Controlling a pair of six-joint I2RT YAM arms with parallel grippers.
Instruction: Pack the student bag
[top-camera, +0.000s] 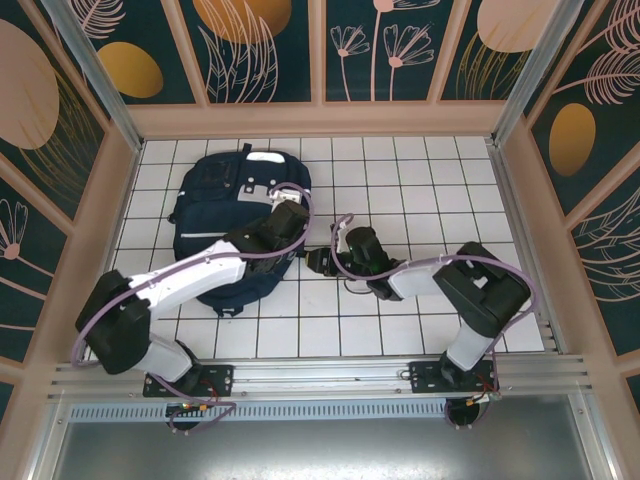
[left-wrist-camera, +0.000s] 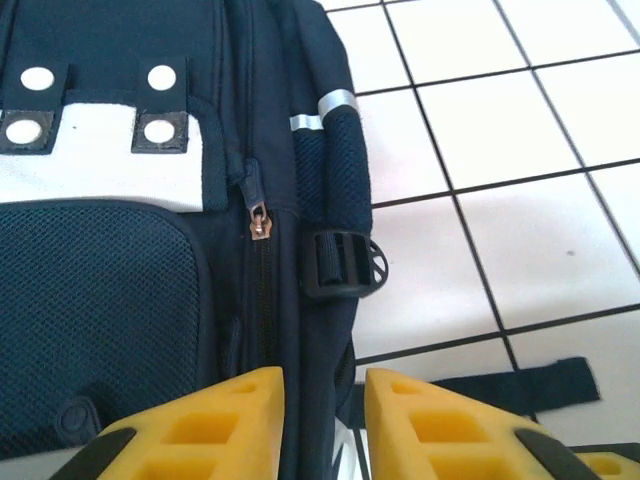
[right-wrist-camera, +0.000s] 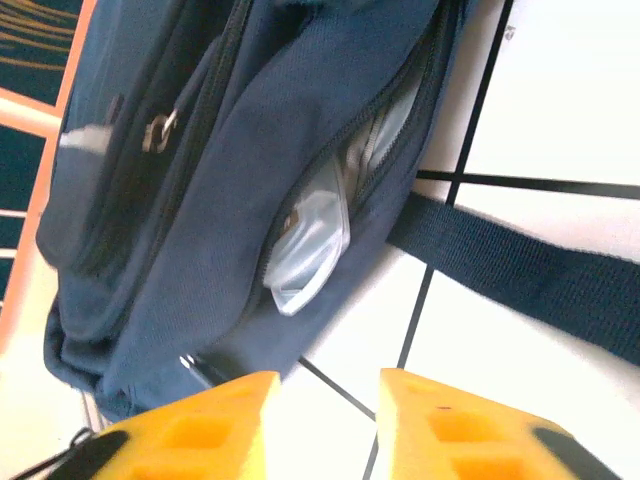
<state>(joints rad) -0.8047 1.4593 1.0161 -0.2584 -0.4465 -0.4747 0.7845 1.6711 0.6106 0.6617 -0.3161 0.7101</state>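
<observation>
Top external: student bag (top-camera: 213, 203), top rearward.

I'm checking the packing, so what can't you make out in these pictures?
Contents: right wrist view, the large navy-blue fabric backpack hides all but a pale translucent corner at its open zip.
Backpack's lower right: top view, left arm covers it.
Dark webbing strap: right wrist view, cut off at right edge.

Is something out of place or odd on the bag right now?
Yes. In the right wrist view, a clear plastic piece pokes out of a side zip opening of the student bag. The zip is only partly closed, so the piece hangs over the edge instead of sitting inside. Nothing looks spilled or torn.
</observation>
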